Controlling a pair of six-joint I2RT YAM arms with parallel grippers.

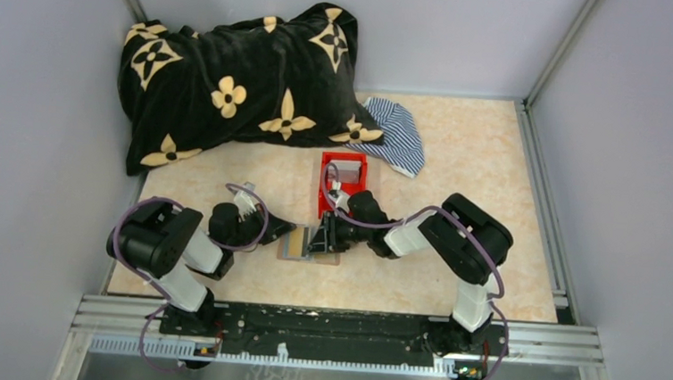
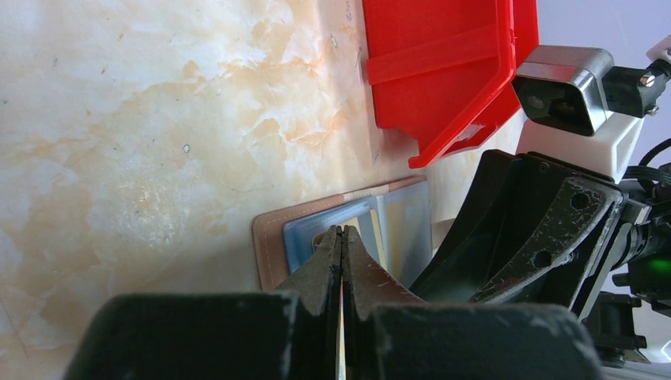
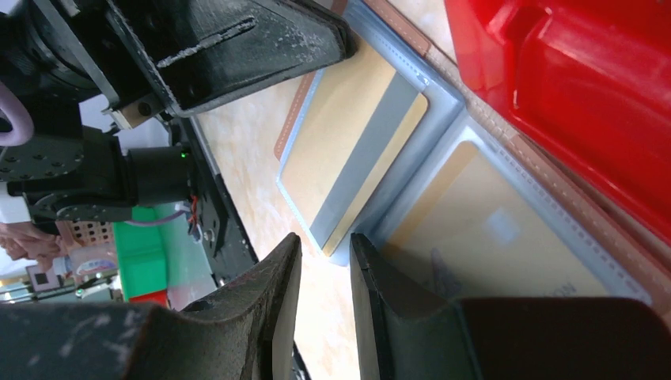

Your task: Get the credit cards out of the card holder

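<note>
The card holder [image 1: 296, 250] lies open and flat on the table between both arms, brown-edged with grey-blue pocket panels [image 2: 305, 233]. An orange-tan credit card with a grey stripe [image 3: 348, 150] lies in one panel, and a second orange-tan card [image 3: 490, 237] sits under the clear pocket of the other. My left gripper [image 2: 342, 231] is shut, its tips resting on the left panel's edge. My right gripper [image 3: 324, 239] stands open just off the holder's near edge, with the near end of the striped card and its panel's edge showing between its fingers. Its right finger [image 3: 396, 301] overlaps the panel with the second card.
A red plastic bin [image 1: 343, 168] stands right behind the card holder, close to the right wrist. A black flowered pillow [image 1: 242, 76] and a striped cloth [image 1: 400, 132] lie at the back. Grey walls close in both sides.
</note>
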